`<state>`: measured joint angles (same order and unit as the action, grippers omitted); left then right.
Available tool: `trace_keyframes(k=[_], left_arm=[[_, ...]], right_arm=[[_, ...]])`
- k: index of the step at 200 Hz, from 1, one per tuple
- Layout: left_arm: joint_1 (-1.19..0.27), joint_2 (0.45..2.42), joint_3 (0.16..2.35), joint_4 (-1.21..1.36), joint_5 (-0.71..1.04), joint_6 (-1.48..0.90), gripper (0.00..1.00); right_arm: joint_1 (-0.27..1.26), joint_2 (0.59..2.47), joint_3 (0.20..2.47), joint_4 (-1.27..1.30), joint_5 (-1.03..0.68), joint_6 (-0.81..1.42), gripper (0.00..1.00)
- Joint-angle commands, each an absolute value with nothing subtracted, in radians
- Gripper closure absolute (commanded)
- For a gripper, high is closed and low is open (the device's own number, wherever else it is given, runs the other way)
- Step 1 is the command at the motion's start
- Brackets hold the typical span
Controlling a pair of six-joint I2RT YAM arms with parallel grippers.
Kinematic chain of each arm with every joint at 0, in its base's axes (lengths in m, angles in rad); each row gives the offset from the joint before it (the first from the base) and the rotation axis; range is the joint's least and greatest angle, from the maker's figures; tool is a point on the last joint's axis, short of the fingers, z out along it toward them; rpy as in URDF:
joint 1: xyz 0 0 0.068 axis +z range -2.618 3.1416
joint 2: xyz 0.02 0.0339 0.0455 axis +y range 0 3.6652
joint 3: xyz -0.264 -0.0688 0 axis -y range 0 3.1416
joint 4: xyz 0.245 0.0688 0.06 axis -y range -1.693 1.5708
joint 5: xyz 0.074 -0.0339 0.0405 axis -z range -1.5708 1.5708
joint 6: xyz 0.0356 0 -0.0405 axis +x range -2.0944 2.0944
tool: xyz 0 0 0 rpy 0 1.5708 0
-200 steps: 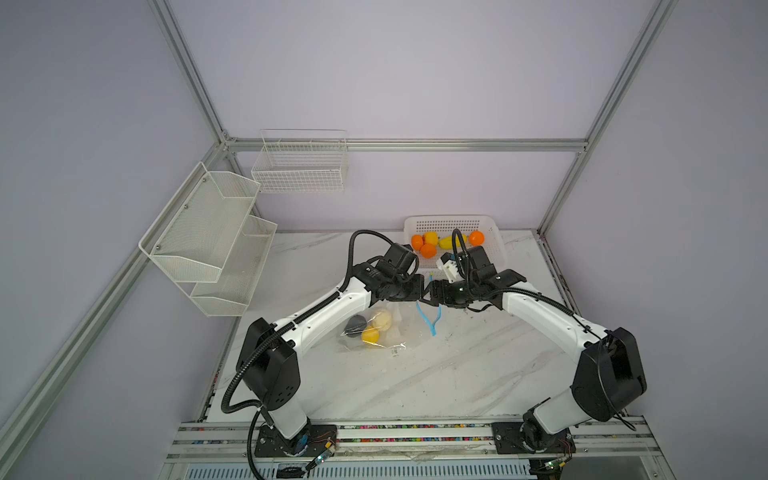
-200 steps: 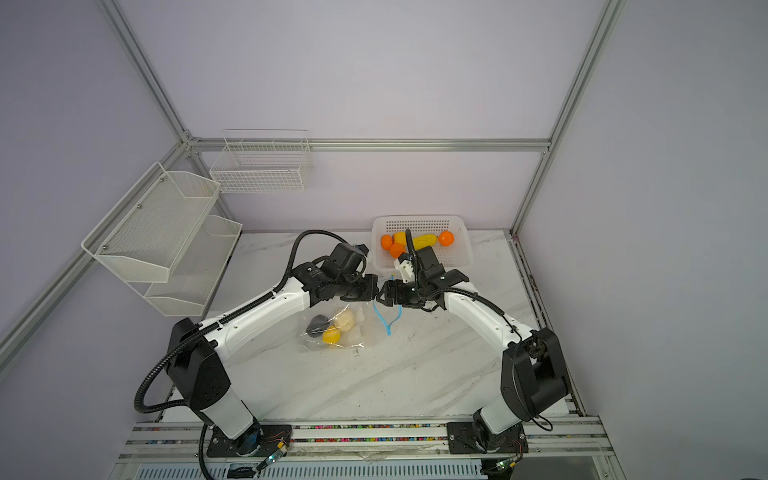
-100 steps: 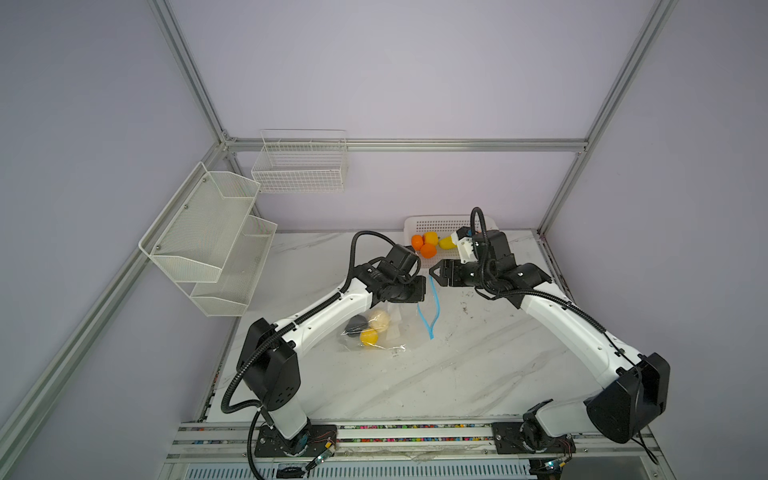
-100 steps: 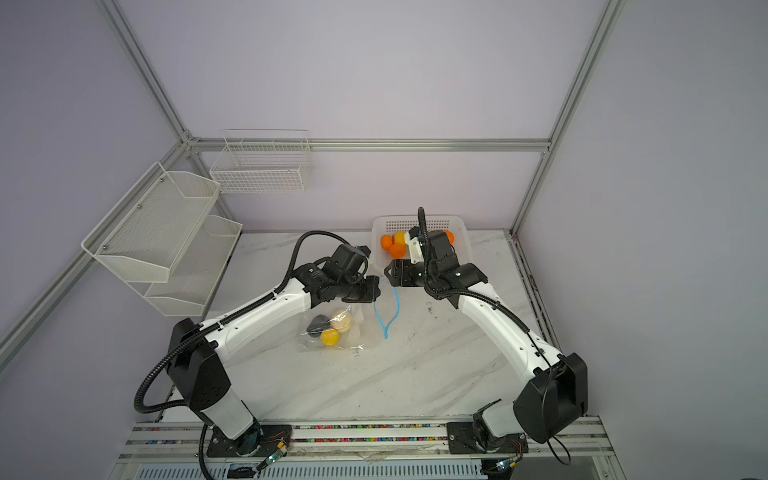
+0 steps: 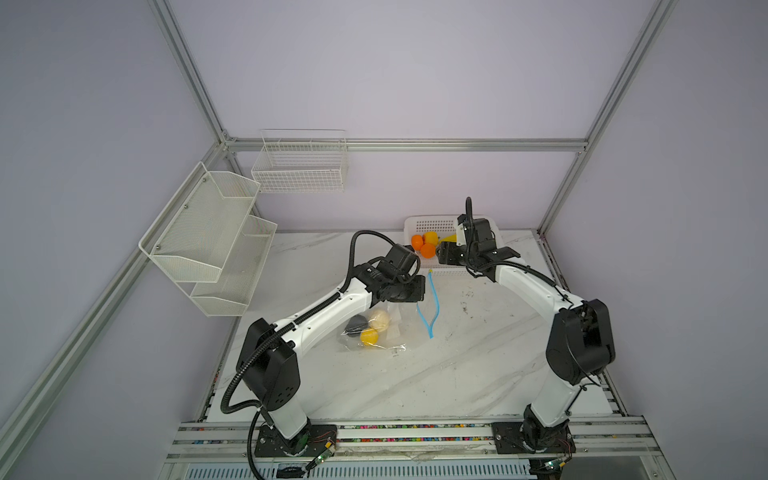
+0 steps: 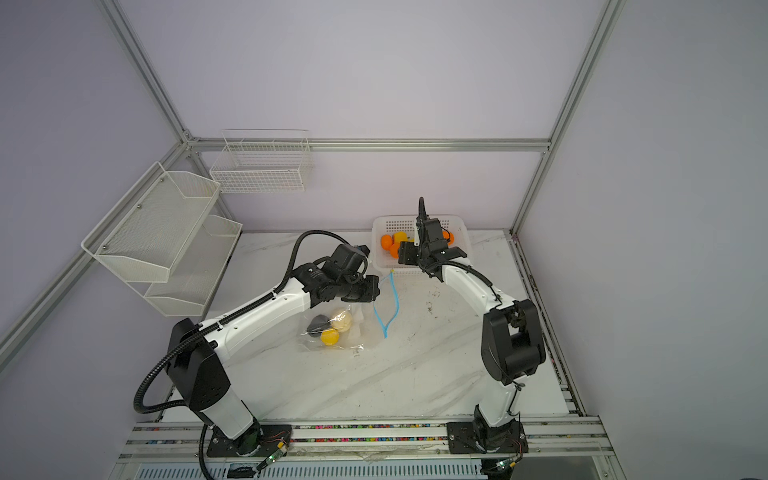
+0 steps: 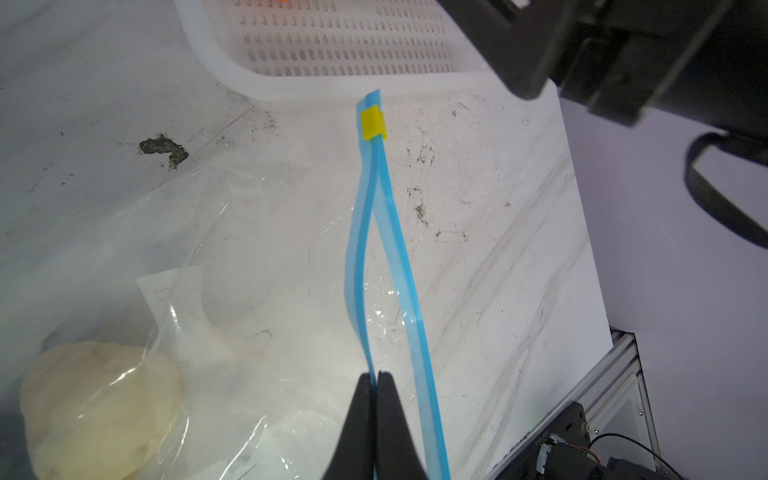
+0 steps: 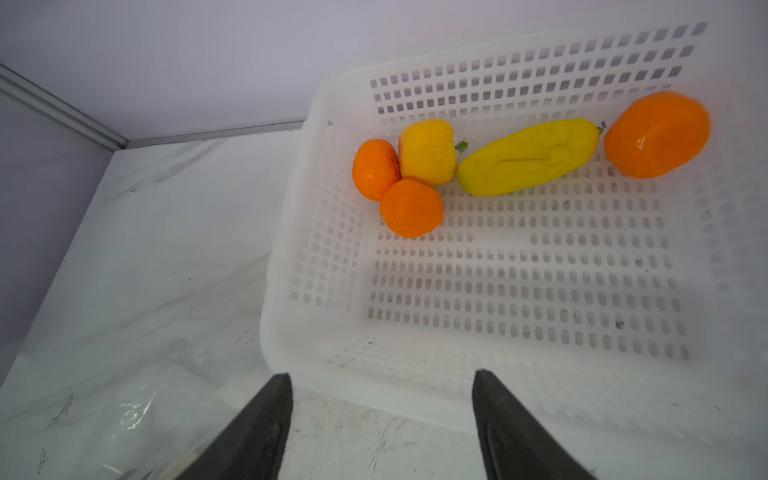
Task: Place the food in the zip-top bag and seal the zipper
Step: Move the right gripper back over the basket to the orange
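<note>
The clear zip-top bag (image 5: pixel 388 332) lies on the marble table with a cream bulb (image 5: pixel 380 319), a dark lump (image 5: pixel 356 324) and a yellow fruit (image 5: pixel 369 336) inside. Its blue zipper (image 7: pixel 361 232) gapes in a V, and the yellow slider (image 7: pixel 372 123) sits at the far end. My left gripper (image 7: pixel 376 376) is shut on one zipper strip, holding it up. My right gripper (image 8: pixel 382 386) hangs open and empty at the near rim of the white basket (image 8: pixel 286 257). In the basket lie three orange balls (image 8: pixel 411 208), a yellow fruit (image 8: pixel 426 151) and an elongated yellow one (image 8: pixel 528 158).
White mesh shelves (image 5: pixel 208 232) hang on the left wall and a wire basket (image 5: pixel 299 166) on the back wall. The perforated basket (image 5: pixel 449 272) stands against the back wall at the table's far right. A dark stain (image 7: pixel 164 149) marks the marble beside it.
My right gripper has pulled back from the bag's mouth, away from the left gripper, to the basket's near rim. The left gripper has kept its hold on the zipper strip.
</note>
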<state>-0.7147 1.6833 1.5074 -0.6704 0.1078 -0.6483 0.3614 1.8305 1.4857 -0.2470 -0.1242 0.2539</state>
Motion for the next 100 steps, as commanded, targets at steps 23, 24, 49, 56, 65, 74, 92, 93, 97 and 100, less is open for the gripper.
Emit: trace_keyframes(k=[23,24,49,56,65,74,92,93,97,100], left_arm=[[-0.694,1.621,1.534,-0.664,0.094,-0.629,1.0],[-0.693,1.621,1.534,-0.663,0.095,-0.629,1.0],[-0.687,1.63,1.542,-0.665,0.104,-0.627,1.0],[-0.687,1.633,1.546,-0.666,0.106,-0.627,1.0],[-0.686,1.634,1.549,-0.667,0.109,-0.627,1.0],[-0.686,1.637,1.551,-0.667,0.109,-0.627,1.0],[-0.686,1.639,1.549,-0.667,0.111,-0.627,1.0],[-0.686,1.639,1.549,-0.667,0.111,-0.626,1.0],[-0.686,1.64,1.549,-0.667,0.111,-0.627,1.0],[-0.686,1.639,1.55,-0.668,0.113,-0.626,1.0]], right_arm=[[0.35,2.012,1.615,-0.165,-0.164,0.296,0.28],[0.35,2.012,1.615,-0.165,-0.164,0.296,0.28],[0.351,2.107,1.672,-0.148,-0.18,0.302,0.23],[0.35,2.137,1.698,-0.154,-0.175,0.31,0.22],[0.351,2.163,1.722,-0.161,-0.171,0.314,0.2],[0.351,2.188,1.745,-0.163,-0.167,0.313,0.19],[0.351,2.232,1.784,-0.166,-0.145,0.314,0.18],[0.351,2.233,1.789,-0.166,-0.145,0.314,0.18],[0.351,2.243,1.796,-0.167,-0.14,0.314,0.18],[0.35,2.249,1.803,-0.17,-0.137,0.316,0.18]])
